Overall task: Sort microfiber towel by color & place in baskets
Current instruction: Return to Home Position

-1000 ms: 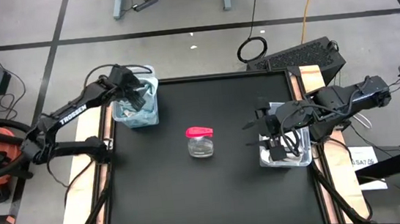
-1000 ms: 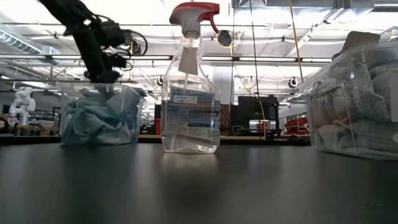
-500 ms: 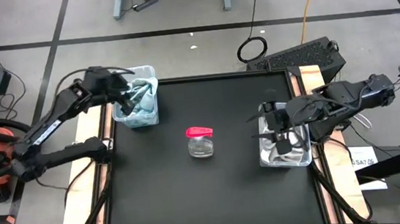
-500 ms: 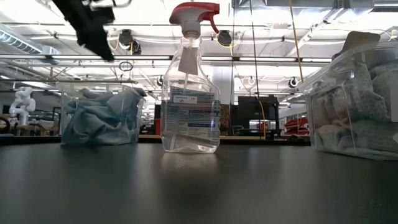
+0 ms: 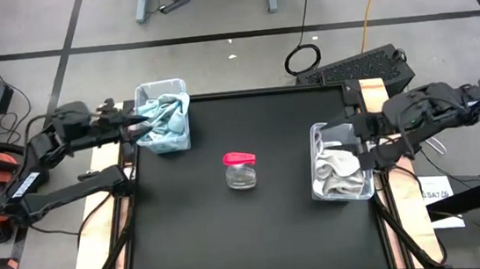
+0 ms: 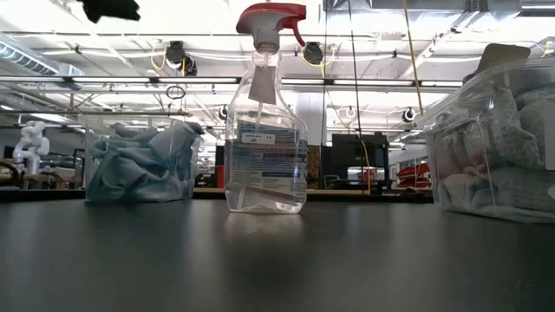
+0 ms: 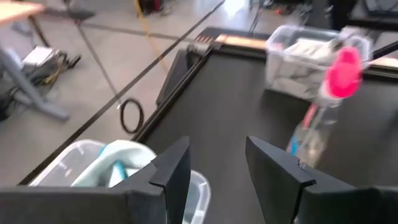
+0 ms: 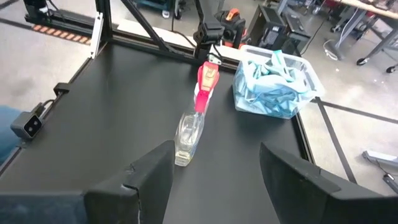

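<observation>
Light blue microfiber towels [image 5: 164, 117] fill the clear left basket [image 5: 141, 94] at the table's far left corner. Grey-white towels [image 5: 339, 169] lie in the clear right basket [image 5: 314, 133] at the right edge. My left gripper [image 5: 133, 124] hangs open and holds nothing, just left of the left basket and above its rim. In the left wrist view, my left gripper [image 7: 217, 168] has that basket [image 7: 81, 163] showing past the fingers. My right gripper [image 5: 353, 139] hangs open and holds nothing above the right basket's right side. In the right wrist view, my right gripper [image 8: 214, 168] looks across the table.
A clear spray bottle with a pink-red trigger head [image 5: 241, 170] stands upright in the middle of the black table, between the baskets. In the low view the bottle [image 6: 264, 130] rises well above both tubs. The black mat around the bottle is bare.
My left gripper has risen out of the left basket and drawn back toward the table's left edge, tipping from pointing down toward nearly level. My right gripper has drawn back from over the right basket toward the table's right edge, uncovering the grey-white towels.
</observation>
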